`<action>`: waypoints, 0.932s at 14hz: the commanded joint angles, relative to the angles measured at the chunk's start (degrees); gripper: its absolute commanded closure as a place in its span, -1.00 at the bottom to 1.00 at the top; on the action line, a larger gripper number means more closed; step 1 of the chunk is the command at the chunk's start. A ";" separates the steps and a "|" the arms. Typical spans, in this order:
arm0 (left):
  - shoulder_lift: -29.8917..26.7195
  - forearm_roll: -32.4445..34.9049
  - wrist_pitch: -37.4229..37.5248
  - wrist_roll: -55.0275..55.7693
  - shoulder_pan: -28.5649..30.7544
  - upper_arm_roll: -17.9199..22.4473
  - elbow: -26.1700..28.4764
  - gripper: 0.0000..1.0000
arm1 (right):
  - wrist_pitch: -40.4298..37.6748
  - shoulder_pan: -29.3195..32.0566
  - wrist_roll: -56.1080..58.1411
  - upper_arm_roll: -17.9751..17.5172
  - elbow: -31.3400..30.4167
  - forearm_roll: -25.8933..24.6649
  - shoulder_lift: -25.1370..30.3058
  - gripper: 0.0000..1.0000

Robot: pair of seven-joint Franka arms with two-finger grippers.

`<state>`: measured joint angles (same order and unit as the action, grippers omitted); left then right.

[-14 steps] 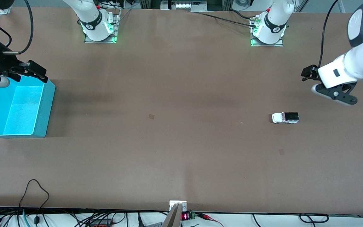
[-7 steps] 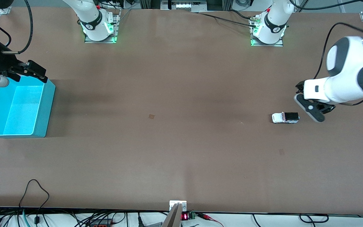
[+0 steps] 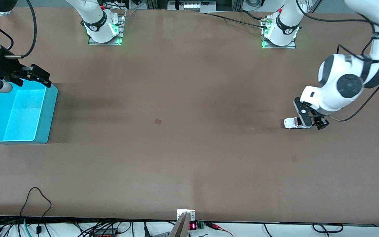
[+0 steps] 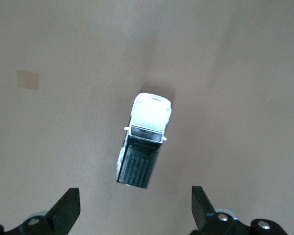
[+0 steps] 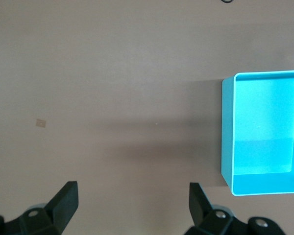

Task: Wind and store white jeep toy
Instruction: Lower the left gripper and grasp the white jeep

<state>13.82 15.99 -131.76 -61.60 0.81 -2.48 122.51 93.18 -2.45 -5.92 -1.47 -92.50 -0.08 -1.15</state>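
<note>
Sitting on the brown tabletop toward the left arm's end, wheels down and upright: the white jeep toy, white hood pointing toward the right arm's end, black ribbed rear panel toward the left arm's own end. Hanging directly over the toy's rear, the left hand, wrist bent downward from the white arm that comes from the base at the top of the front view. Spread wide in the left wrist view, one dark fingertip on each side of the toy, with bare tabletop showing between each tip and the car body; nothing held, no contact visible. A small pale square mark on the surface a little way off from the toy. At the right arm's end of the tabletop, an open turquoise bin, its inside lit bright and holding nothing. Poised in the air over the bin's farther rim, the right hand, waiting, dark fingers spread wide apart in the right wrist view and gripping nothing, with the bin in sight past one fingertip. Toy and bin well apart, nearly the whole tabletop between them.
</note>
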 commanded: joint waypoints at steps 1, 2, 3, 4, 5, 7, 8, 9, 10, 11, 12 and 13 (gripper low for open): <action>2.08 3.17 -6.56 -3.17 0.77 -0.16 2.81 -1.00 | -0.37 0.08 -0.05 -0.12 1.18 0.88 -0.43 -1.00; 2.79 4.13 -9.80 -5.18 1.03 -0.16 3.43 -1.00 | -0.37 0.17 0.03 -0.12 1.18 0.87 -0.43 -1.00; 4.19 4.22 -11.22 -7.02 1.82 -0.16 3.44 -1.00 | -0.37 0.17 0.04 -0.12 1.18 0.87 -0.43 -1.00; 5.42 4.22 -12.89 -8.26 2.61 -0.16 3.44 -1.00 | -0.37 0.17 0.12 -0.12 1.18 0.79 -0.43 -1.00; 6.30 4.22 -14.39 -8.71 2.96 -0.16 3.70 -1.00 | -0.37 0.34 0.30 -0.12 1.18 0.79 -0.43 -1.00; 6.92 4.31 -15.37 -9.06 3.06 -0.16 4.40 -1.00 | -0.37 0.34 0.30 -0.12 1.18 0.87 -0.43 -1.00; 6.93 4.31 -15.72 -9.06 3.06 -0.16 5.01 -1.00 | -0.37 0.34 0.30 -0.12 1.18 0.87 -0.43 -1.00; 7.10 4.31 -16.85 -9.06 3.06 -0.16 5.54 -1.00 | -0.37 0.34 0.21 -0.12 1.18 0.87 -0.43 -1.00; 8.15 4.31 -18.08 -9.06 3.06 -0.16 5.81 -1.00 | -0.28 0.34 0.30 -0.12 1.18 0.96 -0.43 -1.00; 8.94 4.31 -19.40 -9.06 3.14 -0.16 5.81 -0.99 | -0.28 0.43 0.21 -0.12 1.18 0.96 -0.43 -1.00; 9.12 4.40 -19.93 -9.67 3.14 -0.16 5.81 -0.76 | -0.28 0.43 0.12 -0.12 1.18 0.96 -0.51 -1.00; 9.21 4.31 -20.03 -10.55 3.14 -0.16 5.81 -0.40 | -0.28 0.26 0.12 -0.12 1.18 0.96 -0.52 -1.00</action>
<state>22.65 19.11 -150.44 -70.31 3.51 -2.47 128.13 93.18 -2.41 -5.92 -1.46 -92.45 -0.08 -1.17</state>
